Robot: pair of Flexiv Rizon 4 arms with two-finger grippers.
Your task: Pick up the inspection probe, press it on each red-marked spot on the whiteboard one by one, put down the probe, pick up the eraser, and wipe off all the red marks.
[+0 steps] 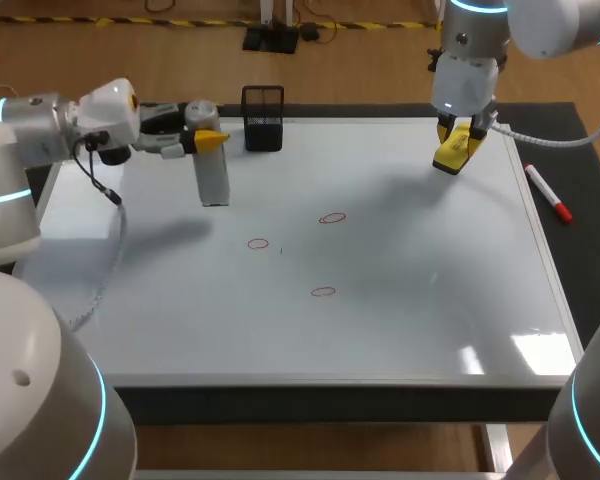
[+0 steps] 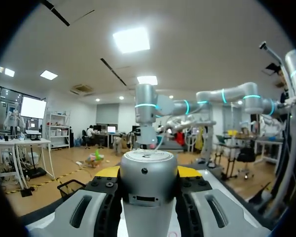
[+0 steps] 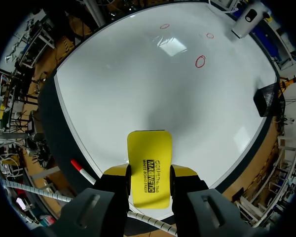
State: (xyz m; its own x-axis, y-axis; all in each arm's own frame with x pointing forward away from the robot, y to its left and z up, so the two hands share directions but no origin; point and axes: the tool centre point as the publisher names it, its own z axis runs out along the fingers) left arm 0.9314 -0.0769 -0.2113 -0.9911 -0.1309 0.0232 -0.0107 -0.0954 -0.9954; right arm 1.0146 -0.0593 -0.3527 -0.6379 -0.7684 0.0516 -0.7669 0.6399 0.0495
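My left gripper [image 1: 210,140] is shut on the grey cylindrical probe [image 1: 212,175], which is upright over the whiteboard's [image 1: 400,330] back left, its lower end near the surface. In the left wrist view the probe [image 2: 148,182] fills the gap between the fingers of the gripper [image 2: 148,173]. My right gripper [image 1: 456,140] is shut on the yellow eraser [image 1: 452,152] above the board's back right; the eraser [image 3: 149,165] sticks out ahead of the gripper [image 3: 149,174]. Three red rings are drawn mid-board: [image 1: 332,217], [image 1: 258,243], [image 1: 323,292].
A black mesh pen holder [image 1: 263,118] stands at the board's back edge, just right of the probe. A red marker [image 1: 548,192] lies on the dark mat beyond the board's right edge.
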